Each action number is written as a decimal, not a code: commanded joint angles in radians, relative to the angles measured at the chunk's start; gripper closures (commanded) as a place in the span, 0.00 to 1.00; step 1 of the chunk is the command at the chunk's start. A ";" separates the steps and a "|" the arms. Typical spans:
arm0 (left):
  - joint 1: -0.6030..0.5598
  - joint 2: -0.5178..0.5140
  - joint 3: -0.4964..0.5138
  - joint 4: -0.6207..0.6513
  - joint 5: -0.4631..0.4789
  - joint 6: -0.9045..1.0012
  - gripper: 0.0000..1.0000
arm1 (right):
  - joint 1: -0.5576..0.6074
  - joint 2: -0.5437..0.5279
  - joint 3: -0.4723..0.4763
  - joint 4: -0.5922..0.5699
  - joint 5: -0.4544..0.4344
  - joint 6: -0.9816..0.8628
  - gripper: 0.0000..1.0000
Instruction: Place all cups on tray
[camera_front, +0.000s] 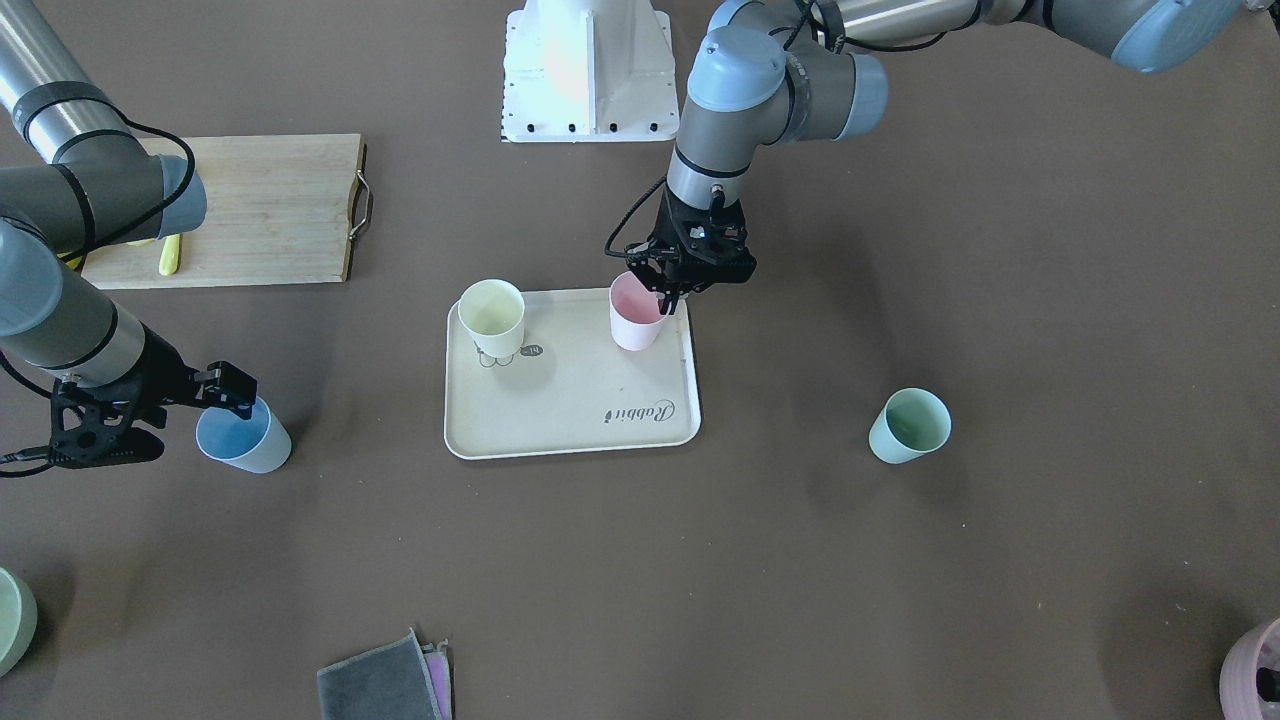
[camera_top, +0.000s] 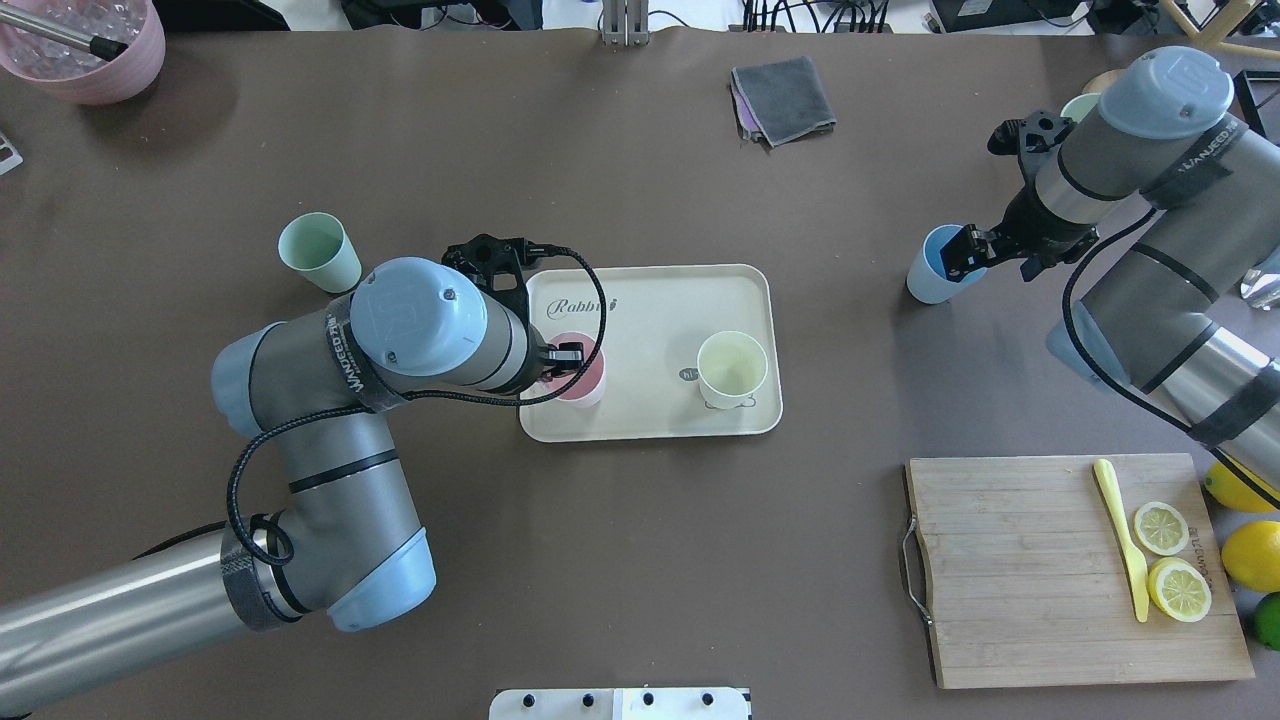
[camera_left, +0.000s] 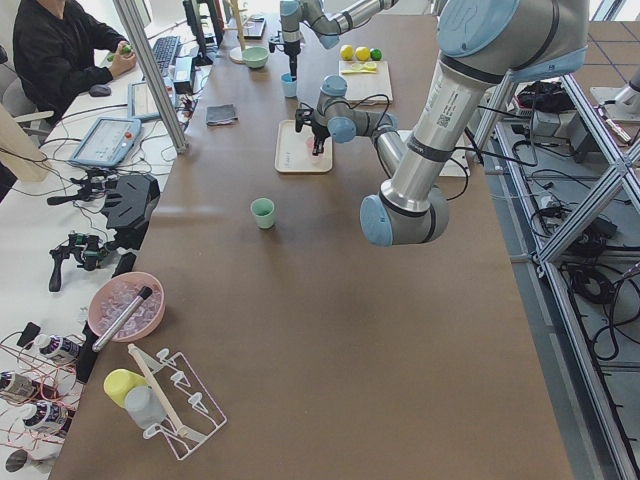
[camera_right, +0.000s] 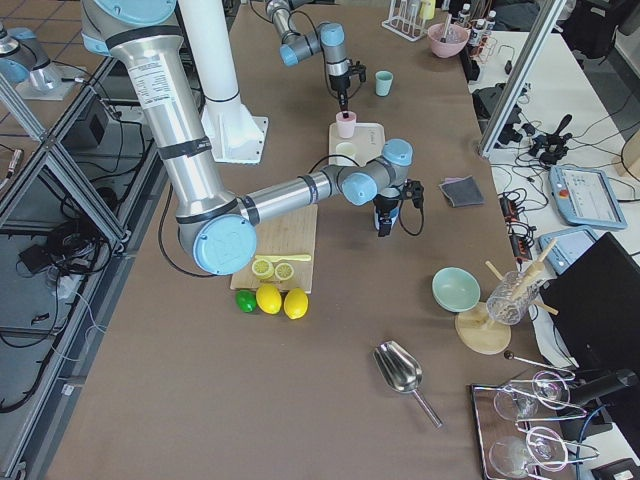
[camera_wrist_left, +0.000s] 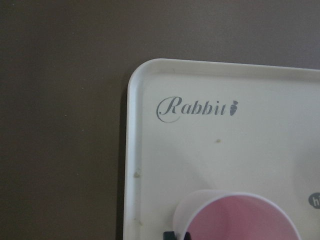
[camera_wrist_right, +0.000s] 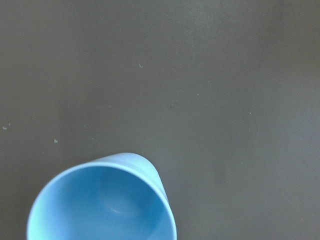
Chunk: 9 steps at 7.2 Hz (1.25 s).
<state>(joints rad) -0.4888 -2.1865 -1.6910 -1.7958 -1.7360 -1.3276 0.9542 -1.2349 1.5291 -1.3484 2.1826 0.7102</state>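
The beige tray (camera_front: 580, 420) lies mid-table and also shows in the overhead view (camera_top: 680, 300). The pale yellow cup (camera_front: 492, 315) and the light pink cup (camera_front: 635, 318) stand on it. My left gripper (camera_front: 668, 295) is shut on the pink cup's rim (camera_wrist_left: 235, 220). The light blue cup (camera_front: 245, 440) stands on the table off the tray's side. My right gripper (camera_front: 235, 392) hangs at its rim (camera_wrist_right: 100, 210) and looks open. The mint green cup (camera_front: 908, 425) stands alone on the table on the tray's other side.
A wooden cutting board (camera_top: 1060, 570) with lemon slices and a yellow knife lies near my right arm. Lemons (camera_top: 1250, 555) sit beside it. A grey cloth (camera_top: 785, 100) lies at the far edge. A pink bowl (camera_top: 85, 50) is at the far left corner.
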 joint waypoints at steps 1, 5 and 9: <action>-0.001 -0.001 -0.005 -0.001 0.001 0.001 0.04 | -0.003 0.005 -0.001 -0.002 -0.001 0.000 0.23; -0.019 -0.001 -0.019 -0.001 0.000 0.030 0.03 | 0.008 0.063 -0.003 -0.014 0.003 0.050 1.00; -0.245 0.045 -0.007 0.006 -0.139 0.343 0.03 | 0.017 0.213 0.009 -0.092 0.046 0.197 1.00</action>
<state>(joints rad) -0.6368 -2.1707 -1.7110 -1.7904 -1.7856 -1.1070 0.9766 -1.0719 1.5350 -1.4220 2.2247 0.8335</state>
